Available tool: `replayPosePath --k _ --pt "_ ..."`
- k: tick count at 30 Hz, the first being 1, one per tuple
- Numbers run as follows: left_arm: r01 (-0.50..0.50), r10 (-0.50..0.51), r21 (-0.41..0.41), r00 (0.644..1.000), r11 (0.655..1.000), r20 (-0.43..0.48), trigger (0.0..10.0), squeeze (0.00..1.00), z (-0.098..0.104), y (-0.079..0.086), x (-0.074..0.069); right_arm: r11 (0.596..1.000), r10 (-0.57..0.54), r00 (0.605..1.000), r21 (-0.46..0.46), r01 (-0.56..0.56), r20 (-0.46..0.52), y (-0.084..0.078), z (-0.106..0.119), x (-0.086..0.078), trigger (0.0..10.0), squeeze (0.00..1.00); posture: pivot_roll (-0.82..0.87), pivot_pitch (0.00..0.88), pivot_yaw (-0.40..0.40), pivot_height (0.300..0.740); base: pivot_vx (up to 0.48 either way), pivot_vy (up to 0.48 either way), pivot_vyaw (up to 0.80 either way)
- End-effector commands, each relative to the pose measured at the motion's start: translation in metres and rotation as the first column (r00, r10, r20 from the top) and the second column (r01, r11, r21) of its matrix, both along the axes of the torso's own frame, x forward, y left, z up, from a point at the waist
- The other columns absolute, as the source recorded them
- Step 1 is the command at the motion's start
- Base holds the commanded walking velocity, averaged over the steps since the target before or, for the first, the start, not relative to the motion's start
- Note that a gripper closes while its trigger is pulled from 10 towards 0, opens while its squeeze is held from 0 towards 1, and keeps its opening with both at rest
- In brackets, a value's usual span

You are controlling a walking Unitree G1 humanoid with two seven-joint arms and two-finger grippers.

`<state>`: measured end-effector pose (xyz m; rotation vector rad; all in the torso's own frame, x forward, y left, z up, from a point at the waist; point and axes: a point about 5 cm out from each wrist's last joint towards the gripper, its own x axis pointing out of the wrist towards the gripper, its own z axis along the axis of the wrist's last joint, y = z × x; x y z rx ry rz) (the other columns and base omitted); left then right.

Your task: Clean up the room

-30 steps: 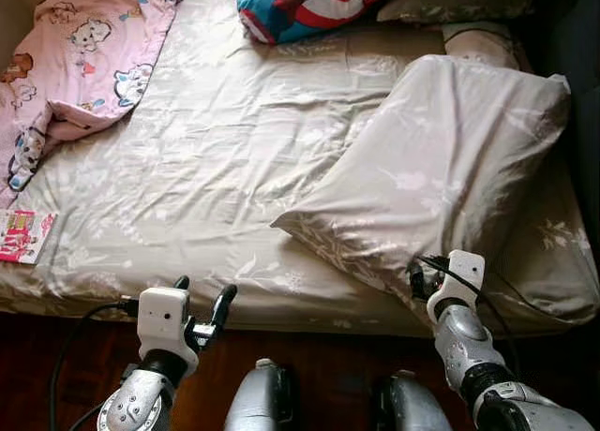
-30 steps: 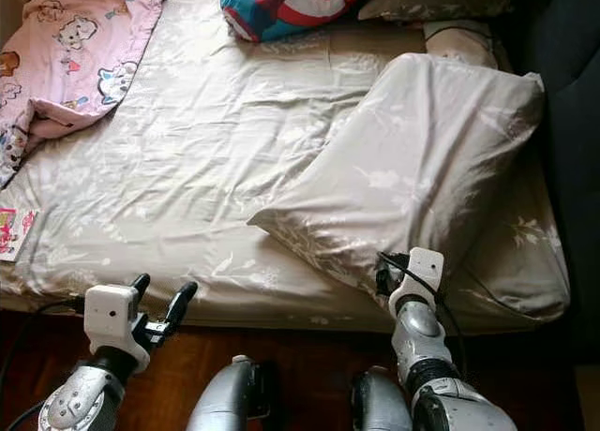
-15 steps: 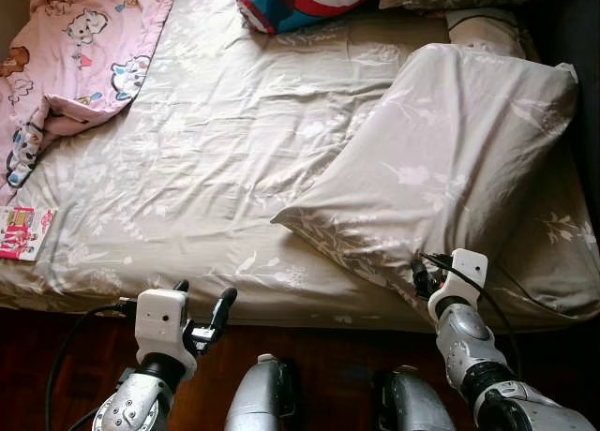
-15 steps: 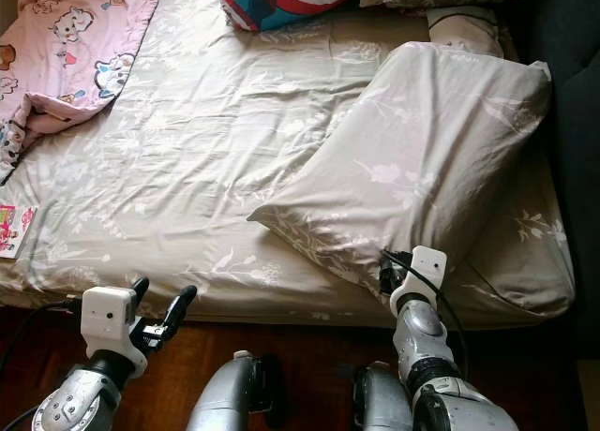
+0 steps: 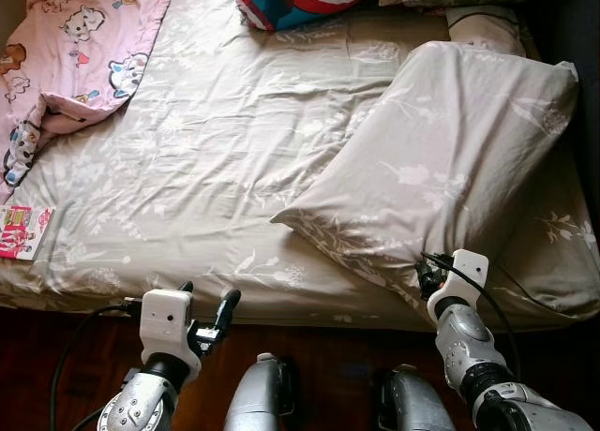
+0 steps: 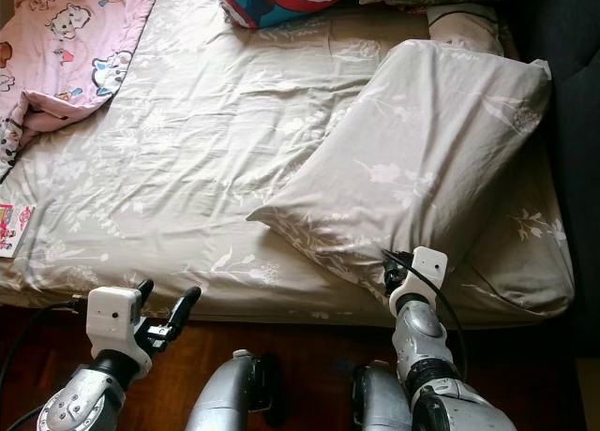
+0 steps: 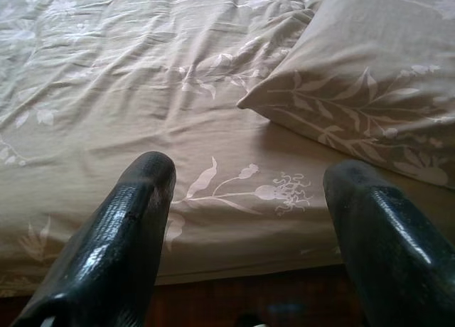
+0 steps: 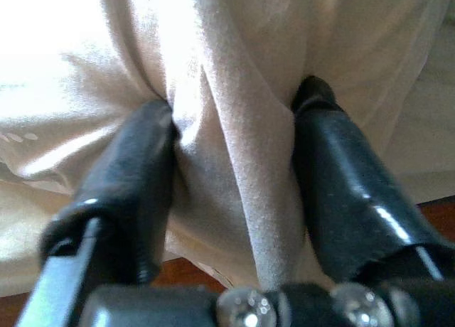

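At lower right, the right gripper (image 8: 234, 128) pinched the pillow (image 5: 450, 159); the left gripper (image 7: 249, 199) gaped; tidying seemed barely begun.

dark wooden floor (image 5: 328, 356), black cable (image 5: 70, 342)

Left arm low at the robot's left front, wrist raised, left gripper (image 5: 204, 304) pointing forward with its two black fingers (image 7: 128, 227) spread wide apart and nothing between them. Right arm bent upward at the robot's right front, silver forearm near vertical. Right gripper (image 5: 429, 279) reaches forward; in the wrist view its fingers (image 8: 341, 178) are pinched on a fold of beige fabric (image 8: 234, 149).
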<state>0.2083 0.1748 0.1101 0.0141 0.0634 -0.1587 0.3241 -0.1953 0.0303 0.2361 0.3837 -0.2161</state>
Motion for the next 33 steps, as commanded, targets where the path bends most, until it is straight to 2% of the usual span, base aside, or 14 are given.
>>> replayPosePath --k 1,15,24,26,29,32,33 --pt "-0.023 0.023 0.003 0.999 1.0 -0.035 10.0 0.0 -0.005 0.005 -0.005 0.999 0.013 0.993 0.036 -0.009 -0.118 0.009 -0.026 -0.019 0.0 0.0 0.14 0.382 0.157 0.665 0.0 0.0 0.0" --pt "-0.057 0.056 -0.019 0.998 0.998 -0.036 10.0 0.0 -0.01 0.008 0.004 1.0 0.024 0.992 0.012 -0.023 -0.126 0.006 -0.027 -0.021 0.0 0.0 0.12 0.352 0.138 0.665 0.0 0.0 0.0" --pt "-0.078 0.077 -0.024 0.996 0.997 -0.033 10.0 0.0 -0.018 0.01 0.015 1.0 -0.006 0.993 -0.003 0.006 -0.122 -0.001 -0.026 -0.021 0.0 0.0 0.09 0.297 0.116 0.665 0.0 0.0 0.0" --pt "-0.084 0.083 -0.025 0.996 0.996 -0.031 10.0 0.0 -0.019 0.011 0.018 1.0 -0.021 0.992 -0.014 0.02 -0.123 -0.004 -0.025 -0.021 0.0 0.0 0.08 0.279 0.11 0.665 0.0 0.0 0.0" --pt "-0.089 0.089 -0.026 0.996 0.996 -0.031 10.0 0.0 -0.023 0.011 0.023 0.996 -0.086 0.991 -0.035 0.083 -0.102 -0.02 -0.021 -0.021 0.0 0.0 0.07 0.244 0.101 0.665 0.0 0.0 0.0" --pt "-0.09 0.089 -0.024 0.996 0.996 -0.029 10.0 0.0 -0.024 0.012 0.025 0.992 -0.122 0.988 -0.047 0.118 -0.097 -0.028 -0.019 -0.022 0.0 0.0 0.06 0.226 0.099 0.665 0.0 0.0 0.0" --pt "-0.094 0.093 -0.021 0.995 0.995 -0.025 10.0 0.0 -0.025 0.015 0.026 0.981 -0.187 0.978 -0.076 0.18 -0.095 -0.043 -0.018 -0.026 0.0 0.0 0.05 0.21 0.098 0.665 0.0 0.0 0.0"
